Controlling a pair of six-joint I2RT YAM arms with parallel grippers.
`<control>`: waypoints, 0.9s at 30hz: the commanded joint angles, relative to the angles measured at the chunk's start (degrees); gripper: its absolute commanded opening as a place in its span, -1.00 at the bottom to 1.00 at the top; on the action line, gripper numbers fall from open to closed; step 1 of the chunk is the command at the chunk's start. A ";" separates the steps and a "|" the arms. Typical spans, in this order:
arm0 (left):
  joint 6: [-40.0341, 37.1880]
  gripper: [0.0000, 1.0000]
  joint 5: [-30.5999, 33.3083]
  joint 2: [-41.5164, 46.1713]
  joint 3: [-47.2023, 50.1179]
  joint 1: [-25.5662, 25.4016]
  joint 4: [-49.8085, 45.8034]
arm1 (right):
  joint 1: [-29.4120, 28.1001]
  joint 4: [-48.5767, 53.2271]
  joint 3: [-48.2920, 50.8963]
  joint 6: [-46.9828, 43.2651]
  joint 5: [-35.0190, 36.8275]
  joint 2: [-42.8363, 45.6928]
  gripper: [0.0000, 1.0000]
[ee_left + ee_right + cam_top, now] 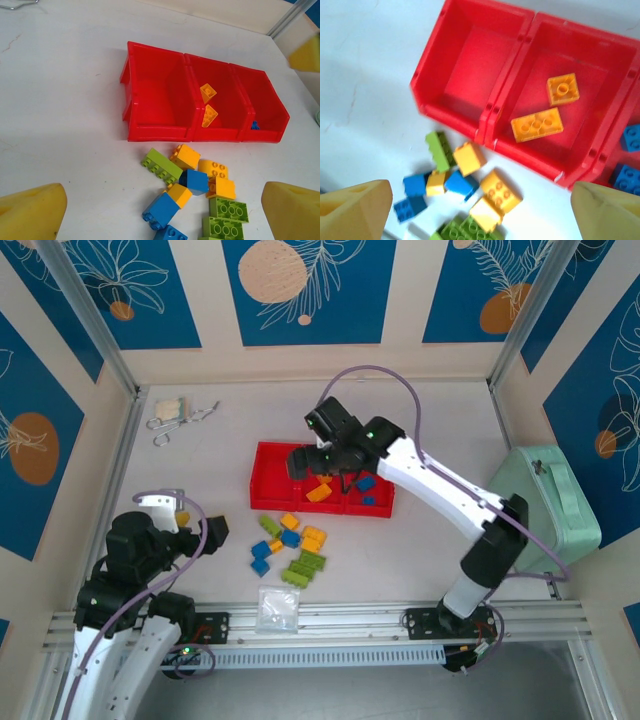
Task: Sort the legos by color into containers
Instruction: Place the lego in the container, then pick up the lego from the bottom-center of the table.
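a: where is your right pincer (325,478)?

b: over the middle compartment (580,55) of the red tray (262,480), pads spread wide with nothing between them. two orange-yellow bricks (537,125) lie on the floor of that compartment below me.

a: and the other legos?

b: blue bricks (629,177) sit in the right compartment (634,107). the left compartment (470,65) holds none. the loose pile (290,545) lies on the tabletop (200,460) just beside the tray's near wall, on the side toward my bases. green, orange-yellow and blue are mixed there, several touching.

a: so which way from you?

b: back toward my base and a little to my left. i judge the coming move is a pull back over the near wall, then a drop.

a: why not the other arm?

b: my left pincer (198,524) is spread too and holds nothing, off to the left of the pile. the right one looks slightly nearer.

a: which brick?

b: perhaps the lime green brick (438,150) closest to the wall. its long axis points roughly at the tray, crosswise to the line between my pads, so they should close on its long sides with little wrist turn. an orange-yellow one crowds its side, touching or just beside, i cannot tell.
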State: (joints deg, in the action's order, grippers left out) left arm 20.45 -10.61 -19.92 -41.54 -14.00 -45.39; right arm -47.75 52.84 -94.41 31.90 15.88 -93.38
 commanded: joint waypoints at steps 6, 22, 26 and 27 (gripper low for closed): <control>-1.47 0.99 -1.52 -0.27 0.63 -3.46 1.62 | -7.52 1.86 17.35 10.96 -2.30 7.69 0.84; -1.21 0.99 0.37 -1.03 0.41 -5.27 1.04 | -16.30 4.34 19.61 30.47 -3.40 -4.97 0.83; -1.13 0.99 0.92 -0.69 0.34 -5.25 0.84 | -21.43 11.14 16.38 48.25 0.10 -7.54 0.86; -1.11 0.99 1.02 -0.60 0.41 -5.25 0.83 | -22.80 11.22 15.63 51.33 0.94 -7.80 0.86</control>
State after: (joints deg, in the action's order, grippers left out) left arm 20.47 -10.46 -20.82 -41.28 -18.68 -45.17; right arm -66.72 57.74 -76.16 67.31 14.13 -100.86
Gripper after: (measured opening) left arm 0.994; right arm 0.929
